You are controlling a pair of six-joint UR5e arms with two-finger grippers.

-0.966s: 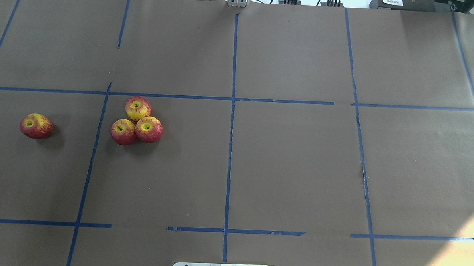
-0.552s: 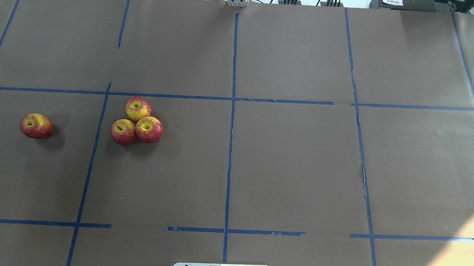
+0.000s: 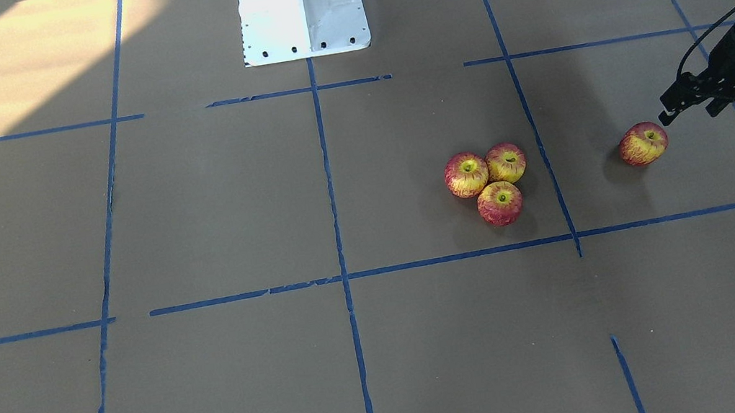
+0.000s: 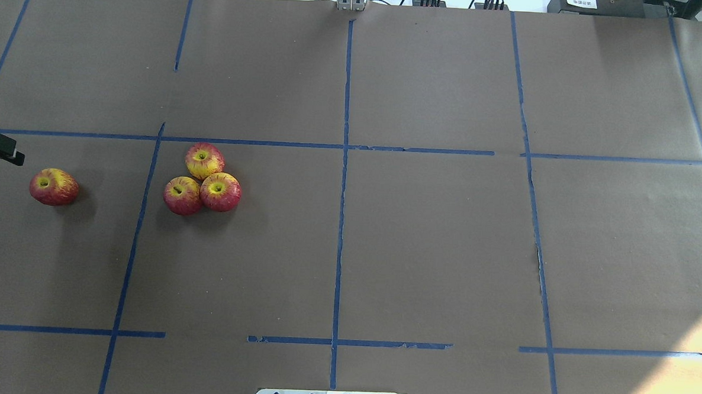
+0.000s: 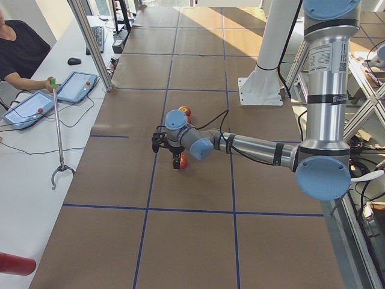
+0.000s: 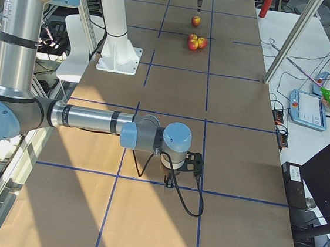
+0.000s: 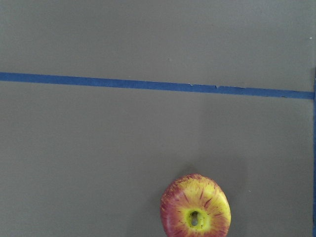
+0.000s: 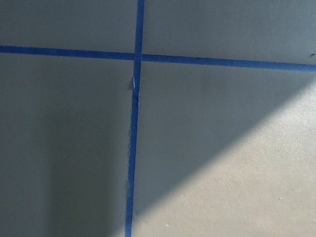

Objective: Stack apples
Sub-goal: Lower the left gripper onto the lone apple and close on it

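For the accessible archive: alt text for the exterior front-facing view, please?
Three red-and-yellow apples touch in a cluster on a brown table with blue tape lines; a fourth apple lies alone to their right. The left arm's pincer is near that lone apple, at the picture's right edge. The robot's white base stands top centre.

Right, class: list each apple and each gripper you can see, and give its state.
Lone apple: resting on the table, not gripped.
Three clustered apples: on the table, touching in a triangle, none stacked.
Left gripper: open, empty, above the table beside the lone apple.
Right gripper: far from the apples; open.
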